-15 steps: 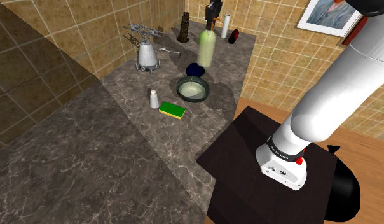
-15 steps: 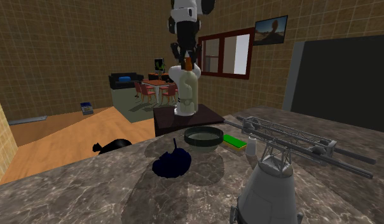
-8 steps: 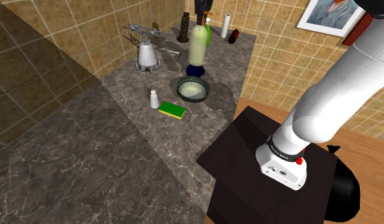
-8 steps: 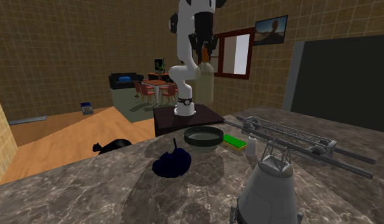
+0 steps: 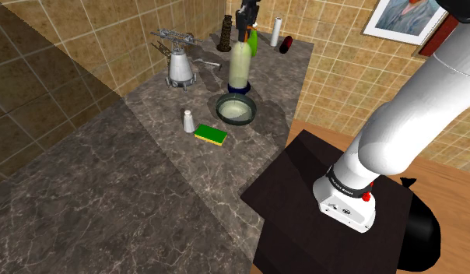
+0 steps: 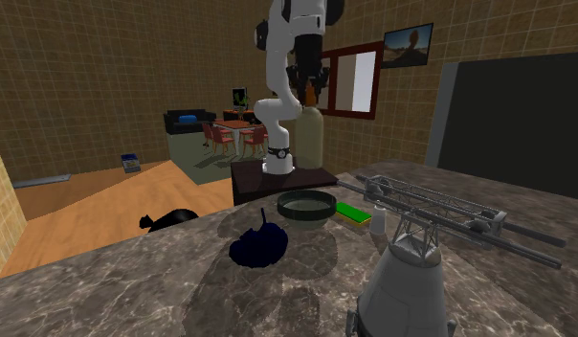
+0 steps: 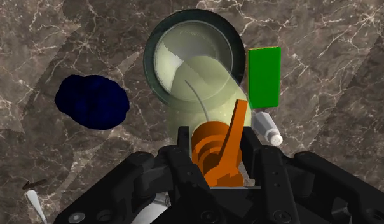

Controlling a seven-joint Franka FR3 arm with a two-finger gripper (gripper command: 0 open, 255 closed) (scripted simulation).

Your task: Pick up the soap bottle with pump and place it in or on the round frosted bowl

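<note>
A pale green soap bottle with an orange pump hangs upright in the air. My black gripper is shut on its pump neck from above. The round frosted bowl with a dark rim stands on the marble counter beneath it. In the wrist view the bottle points down at the bowl, and its base overlaps the bowl's inside. In the second exterior view the gripper holds the bottle well above the bowl.
A dark blue lump lies beside the bowl. On the bowl's other side are a green-and-yellow sponge and a small white shaker. A metal stand-like appliance rises further back. Bottles line the tiled wall.
The gripper has carried the bottle toward the shoulder view's left and a little lower, so it now hangs over the bowl. The grip is unchanged.
</note>
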